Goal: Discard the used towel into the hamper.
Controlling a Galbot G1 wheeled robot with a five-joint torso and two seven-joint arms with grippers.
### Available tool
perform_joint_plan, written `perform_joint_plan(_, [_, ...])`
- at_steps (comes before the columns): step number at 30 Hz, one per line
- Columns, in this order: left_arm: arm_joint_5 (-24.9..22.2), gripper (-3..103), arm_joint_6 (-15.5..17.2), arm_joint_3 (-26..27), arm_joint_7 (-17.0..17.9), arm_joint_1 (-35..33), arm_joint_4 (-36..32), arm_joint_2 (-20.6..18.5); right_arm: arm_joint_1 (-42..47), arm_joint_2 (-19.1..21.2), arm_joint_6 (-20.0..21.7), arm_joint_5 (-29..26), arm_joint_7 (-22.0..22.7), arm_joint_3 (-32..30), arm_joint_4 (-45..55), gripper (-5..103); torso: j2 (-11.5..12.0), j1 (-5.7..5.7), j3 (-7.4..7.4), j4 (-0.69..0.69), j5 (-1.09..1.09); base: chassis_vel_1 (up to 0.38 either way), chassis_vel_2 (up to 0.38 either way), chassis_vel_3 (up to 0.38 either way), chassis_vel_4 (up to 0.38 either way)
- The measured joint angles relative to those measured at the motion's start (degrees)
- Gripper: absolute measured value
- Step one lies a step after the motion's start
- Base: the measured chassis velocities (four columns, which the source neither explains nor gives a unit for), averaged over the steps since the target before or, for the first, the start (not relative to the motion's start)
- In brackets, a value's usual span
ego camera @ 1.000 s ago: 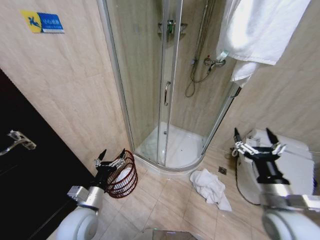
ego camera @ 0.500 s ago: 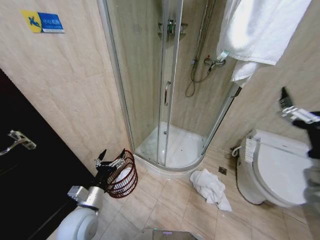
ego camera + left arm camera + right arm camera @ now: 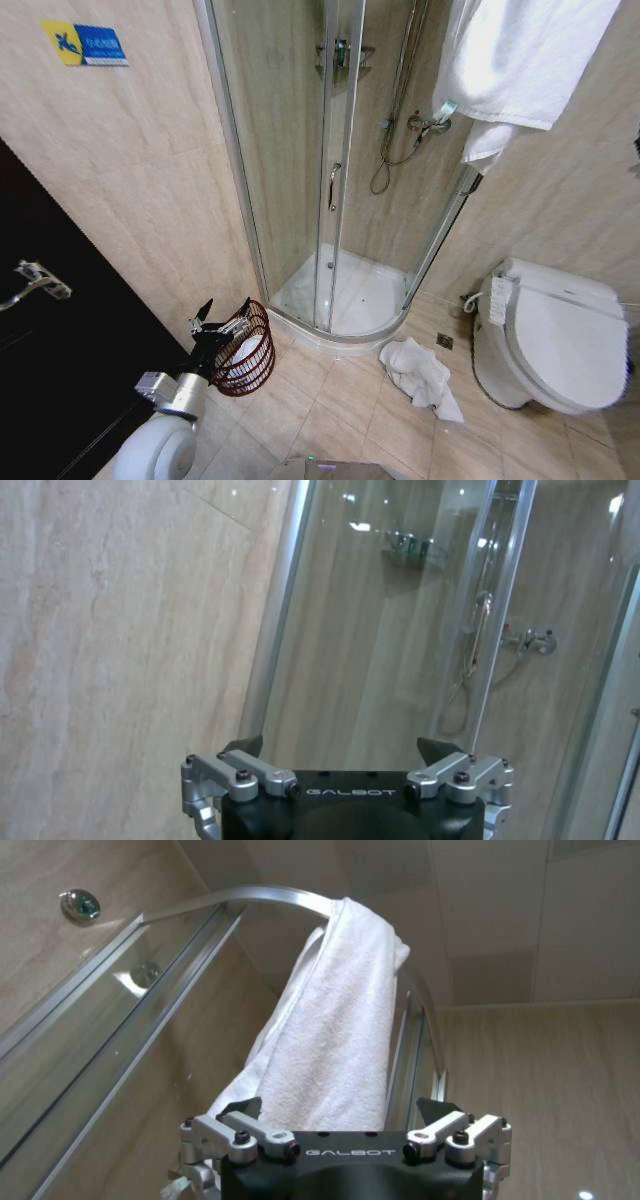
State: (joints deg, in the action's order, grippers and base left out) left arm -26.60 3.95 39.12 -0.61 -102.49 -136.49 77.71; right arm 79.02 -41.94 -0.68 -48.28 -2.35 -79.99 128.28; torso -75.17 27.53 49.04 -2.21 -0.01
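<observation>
The right gripper [image 3: 340, 1114], jaws apart and empty, is raised toward the hanging towel [image 3: 330, 1042]; the left gripper [image 3: 222, 318], likewise spread, is held by the hamper [image 3: 250, 350].

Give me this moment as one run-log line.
left claw: open, by hamper | right claw: open, raised toward towel hung over shower rail | crumpled towel: on floor by toilet
</observation>
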Motion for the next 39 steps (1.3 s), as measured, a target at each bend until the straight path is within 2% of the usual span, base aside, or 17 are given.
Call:
perform_joint_plan(9, [0.0,100,0.0,0.0,0.0,0.0,0.0,0.0,0.4,0.1,-0.4,-0.6,-0.6,0.1,-0.5,100,0.0,0.00,-0.01,0.01,-0.03,-0.126,-0.147,0.133,0.139])
perform_joint_plan(12, [0.0,100,0.0,0.0,0.0,0.0,0.0,0.0,-0.2,-0.1,-1.2,-0.5,-0.6,1.4,-0.7,100,0.0,0.00,0.00,0.01,0.06,-0.219,-0.202,0.201,0.213])
perform_joint_plan(15, [0.0,100,0.0,0.0,0.0,0.0,0.0,0.0,-0.9,-0.5,-1.9,0.3,-0.5,2.6,-0.7,100,0.0,0.00,0.00,0.00,-0.05,-0.171,-0.193,0.187,0.178])
perform_joint_plan(16, [0.0,100,0.0,0.0,0.0,0.0,0.0,0.0,-1.1,-0.9,-2.0,0.5,-0.3,3.1,-0.7,100,0.0,0.01,0.00,0.03,0.09,-0.152,-0.179,0.132,0.062])
perform_joint_plan(17, [0.0,100,0.0,0.0,0.0,0.0,0.0,0.0,-1.2,-1.1,-2.0,0.6,0.0,3.5,-0.6,100,0.0,0.01,0.00,0.04,0.10,-0.152,-0.120,0.132,0.062])
perform_joint_plan(20, [0.0,100,0.0,0.0,0.0,0.0,0.0,0.0,-1.6,-1.8,-2.3,0.9,0.5,4.5,-0.5,100,0.0,0.00,0.00,0.02,-0.01,-0.025,-0.063,0.069,0.020])
perform_joint_plan(21, [0.0,100,0.0,0.0,0.0,0.0,0.0,0.0,-1.9,-1.9,-2.7,1.0,0.7,4.9,-0.7,100,0.0,-0.02,-0.01,-0.03,-0.04,0.075,0.010,0.060,0.012])
perform_joint_plan(26, [0.0,100,0.0,0.0,0.0,0.0,0.0,0.0,-3.3,-2.2,-4.0,1.7,2.5,7.0,-1.6,100,0.1,-0.04,-0.03,0.02,-0.03,0.075,0.061,-0.024,-0.004])
perform_joint_plan(30, [0.0,100,0.0,0.0,0.0,0.0,0.0,0.0,-5.4,-1.8,-4.0,0.0,4.5,8.6,-1.5,100,0.5,-0.20,-0.23,0.01,0.01,0.074,0.077,0.007,0.012])
perform_joint_plan(39, [0.0,100,0.0,0.0,0.0,0.0,0.0,0.0,-8.6,0.6,-3.9,-1.2,5.0,8.8,-3.9,100,1.3,-0.57,-0.69,0.03,0.02,0.050,0.064,0.084,0.080])
